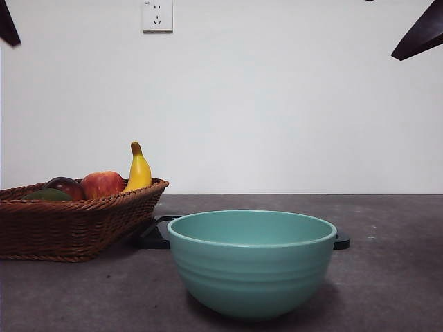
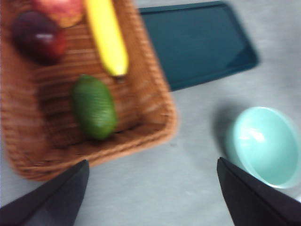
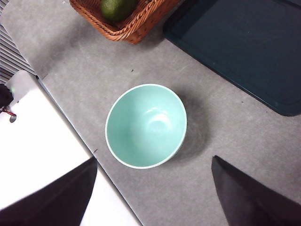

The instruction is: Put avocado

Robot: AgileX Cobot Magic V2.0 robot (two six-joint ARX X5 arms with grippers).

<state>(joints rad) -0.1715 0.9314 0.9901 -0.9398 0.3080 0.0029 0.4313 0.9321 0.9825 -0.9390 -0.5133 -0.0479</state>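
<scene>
The avocado (image 2: 94,107), dull dark green and oval, lies in the brown wicker basket (image 2: 155,113) near its front rim. In the front view only a sliver of the avocado (image 1: 46,196) shows over the basket's edge (image 1: 76,228); the right wrist view catches the avocado (image 3: 117,8) too. My left gripper (image 2: 153,195) hovers high above the table beside the basket, open and empty. My right gripper (image 3: 154,193) hangs high above the teal bowl (image 3: 146,125), open and empty. Both arms show only as dark tips at the top corners of the front view.
The basket also holds a banana (image 2: 107,35), a red apple (image 1: 102,184) and a dark red-purple fruit (image 2: 38,36). A dark flat tray (image 2: 197,42) lies behind the teal bowl (image 1: 252,261). A white block (image 3: 42,136) borders the table near the bowl.
</scene>
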